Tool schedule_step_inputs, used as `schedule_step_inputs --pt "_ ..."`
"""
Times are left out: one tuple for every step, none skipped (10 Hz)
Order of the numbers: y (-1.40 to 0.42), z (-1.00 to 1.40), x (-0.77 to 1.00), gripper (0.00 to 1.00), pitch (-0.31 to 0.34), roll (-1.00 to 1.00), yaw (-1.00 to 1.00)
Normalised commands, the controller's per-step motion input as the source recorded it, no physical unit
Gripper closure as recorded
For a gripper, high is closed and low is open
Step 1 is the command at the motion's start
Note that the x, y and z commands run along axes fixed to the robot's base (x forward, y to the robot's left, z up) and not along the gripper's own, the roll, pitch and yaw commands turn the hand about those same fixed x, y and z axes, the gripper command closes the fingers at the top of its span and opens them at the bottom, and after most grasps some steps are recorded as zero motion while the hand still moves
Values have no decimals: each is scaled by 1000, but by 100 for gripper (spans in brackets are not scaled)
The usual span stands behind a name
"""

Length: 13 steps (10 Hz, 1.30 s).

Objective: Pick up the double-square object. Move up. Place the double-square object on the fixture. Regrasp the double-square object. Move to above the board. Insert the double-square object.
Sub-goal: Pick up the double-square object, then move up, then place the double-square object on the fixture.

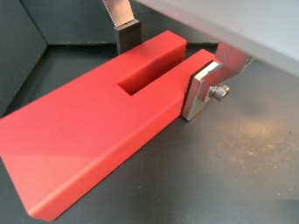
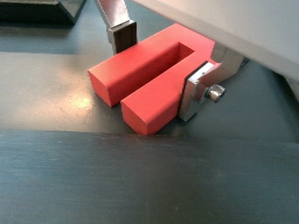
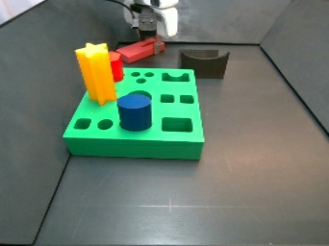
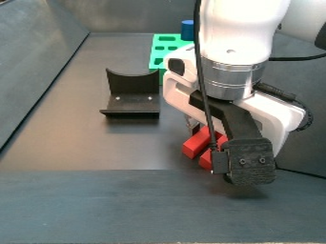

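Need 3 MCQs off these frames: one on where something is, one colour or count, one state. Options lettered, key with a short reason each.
1. Where is the double-square object?
A. standing in the board
B. lying on the floor between the gripper's fingers
C. resting on the fixture

2. What colour is the cylinder standing in the board?
A. blue
B. white
C. orange

3. How does the fixture stand?
A. it holds the yellow post
B. it holds the red block
C. its scoop is empty

Key:
1 B: in both wrist views the block lies flat on the dark floor with the gripper straddling it, one silver finger on each side.
2 A: in a side view it is dark blue, beside the yellow star post.
3 C: in both side views nothing sits in the scoop.
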Motion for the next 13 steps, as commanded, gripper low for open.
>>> schedule_step_inputs --pt "0 0 0 100 0 0 0" --pt "0 0 0 100 0 0 0" --pt "0 833 0 100 0 0 0" --pt "0 814 -11 100 10 2 -7" --pt "3 729 -23 100 39 10 -15" --pt "-8 577 -7 100 81 21 -28" --pt "-18 494 0 100 100 26 -29" --pt "-12 326 -5 100 122 55 -15" --pt "-14 209 -6 100 130 75 -4" --pt "0 1000 0 100 0 0 0" --pt "-2 1000 0 100 0 -1 2" --pt "-2 1000 -12 100 24 10 3" --pt "-6 1000 -15 100 45 24 0"
